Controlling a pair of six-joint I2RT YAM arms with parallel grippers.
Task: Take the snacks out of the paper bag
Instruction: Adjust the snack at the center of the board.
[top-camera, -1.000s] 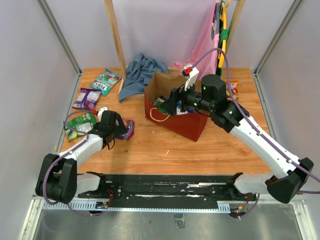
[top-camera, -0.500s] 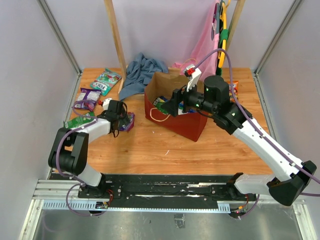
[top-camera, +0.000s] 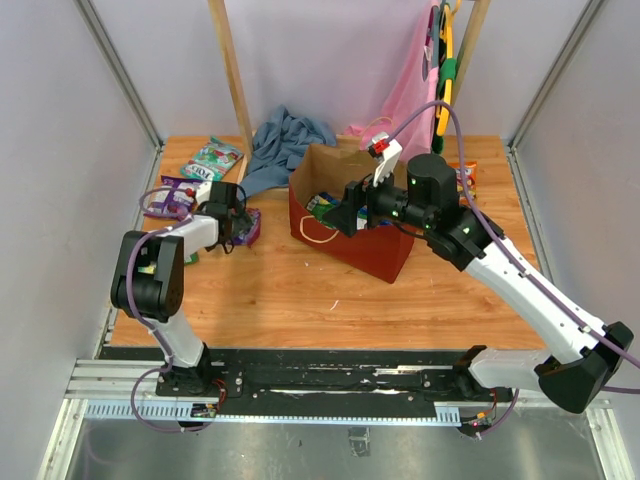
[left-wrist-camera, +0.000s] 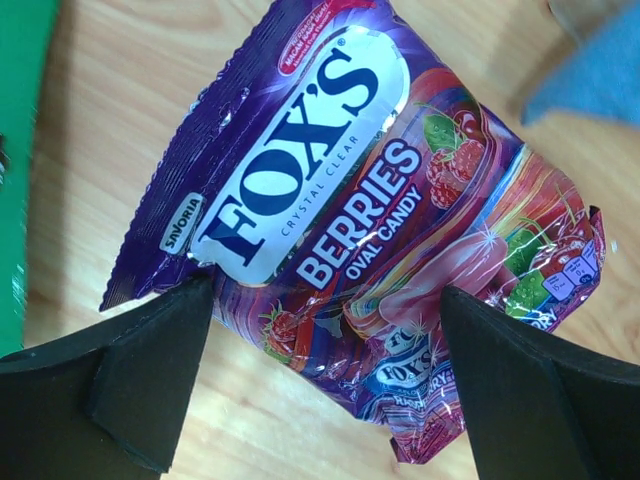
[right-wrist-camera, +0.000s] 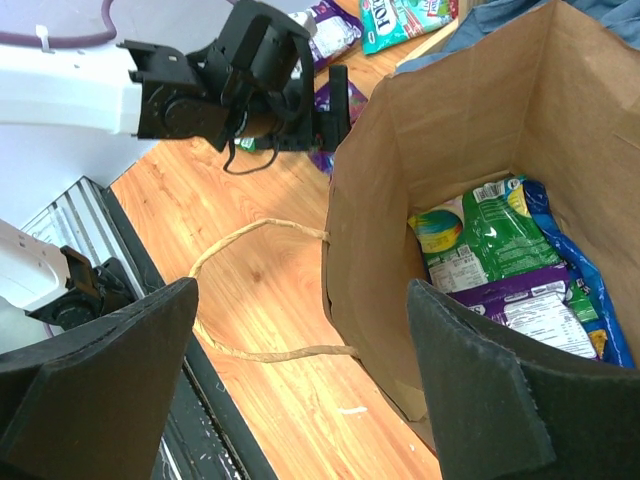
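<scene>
Wooden tabletop (top-camera: 300, 300) under paper bag (top-camera: 365, 255); pale grey walls (top-camera: 50, 150) around.

I get bright, even light, soft shadows; glare on the purple packet (left-wrist-camera: 370, 240) foil; near fingers (left-wrist-camera: 110, 390) blurry in wrist views.

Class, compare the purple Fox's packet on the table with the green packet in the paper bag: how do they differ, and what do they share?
The purple Fox's packet lies on the wooden table, already out; the green packet lies inside the paper bag among other packets. The purple Fox's packet sits between the open fingers of the left tool; the green packet is untouched. Both are shiny.
</scene>
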